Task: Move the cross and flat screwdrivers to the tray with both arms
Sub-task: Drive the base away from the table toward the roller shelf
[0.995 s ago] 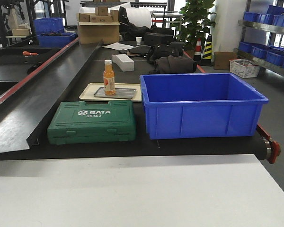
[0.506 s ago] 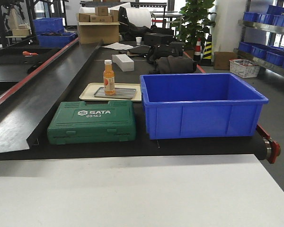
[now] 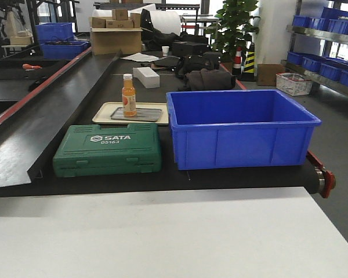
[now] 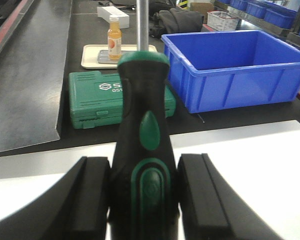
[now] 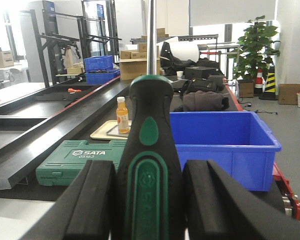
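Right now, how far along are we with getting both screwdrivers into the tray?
Pickup looks done. In hand: the left gripper holds one screwdriver by its handle, and the right gripper holds the other screwdriver likewise. Left: both placements. The grey tray has no screwdriver on it, so neither is delivered.

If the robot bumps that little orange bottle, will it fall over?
Probably: the orange bottle is tall and narrow and stands upright, so a nudge up high may tip it. Its body looks round, so once down it might roll across the steel tray.
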`<state>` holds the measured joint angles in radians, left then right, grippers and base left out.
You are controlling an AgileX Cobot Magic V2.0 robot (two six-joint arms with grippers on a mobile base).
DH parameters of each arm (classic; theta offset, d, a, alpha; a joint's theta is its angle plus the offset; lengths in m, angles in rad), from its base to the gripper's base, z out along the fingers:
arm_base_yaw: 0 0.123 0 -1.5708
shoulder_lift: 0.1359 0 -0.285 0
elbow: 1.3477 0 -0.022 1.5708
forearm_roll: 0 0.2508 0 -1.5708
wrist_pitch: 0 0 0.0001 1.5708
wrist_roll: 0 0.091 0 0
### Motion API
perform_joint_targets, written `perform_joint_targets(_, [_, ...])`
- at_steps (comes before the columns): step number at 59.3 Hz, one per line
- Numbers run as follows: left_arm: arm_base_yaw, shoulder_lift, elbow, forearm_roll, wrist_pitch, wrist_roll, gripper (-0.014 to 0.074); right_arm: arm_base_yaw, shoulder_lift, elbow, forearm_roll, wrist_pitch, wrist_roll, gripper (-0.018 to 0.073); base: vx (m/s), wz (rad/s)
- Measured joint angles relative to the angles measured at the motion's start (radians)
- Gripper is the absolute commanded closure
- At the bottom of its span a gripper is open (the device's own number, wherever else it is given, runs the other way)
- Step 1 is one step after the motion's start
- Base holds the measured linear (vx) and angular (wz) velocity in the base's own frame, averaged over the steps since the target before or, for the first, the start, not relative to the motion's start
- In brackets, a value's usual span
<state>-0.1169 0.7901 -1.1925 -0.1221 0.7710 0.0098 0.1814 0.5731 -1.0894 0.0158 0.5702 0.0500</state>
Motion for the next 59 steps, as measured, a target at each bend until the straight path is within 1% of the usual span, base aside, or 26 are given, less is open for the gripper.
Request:
perform_joint_targets(9, [0.0,-0.001,0.0,0.0,0.0,0.0,0.0595,0.0,0.0,0.0,0.0,0.0,0.0,0.0567,-0.06,-0.23])
perform_joint_targets(20, [0.0,-0.001,0.0,0.0,0.0,0.0,0.0595,0.0,0.0,0.0,0.0,0.0,0.0,0.0567,-0.12,-0.45])
perform_joint_targets(59, [0.0,-0.001,0.0,-0.001,0.0,0.0,0.0595,0.0,0.0,0.0,0.0,0.0,0.0,0.0567,-0.17,-0.65])
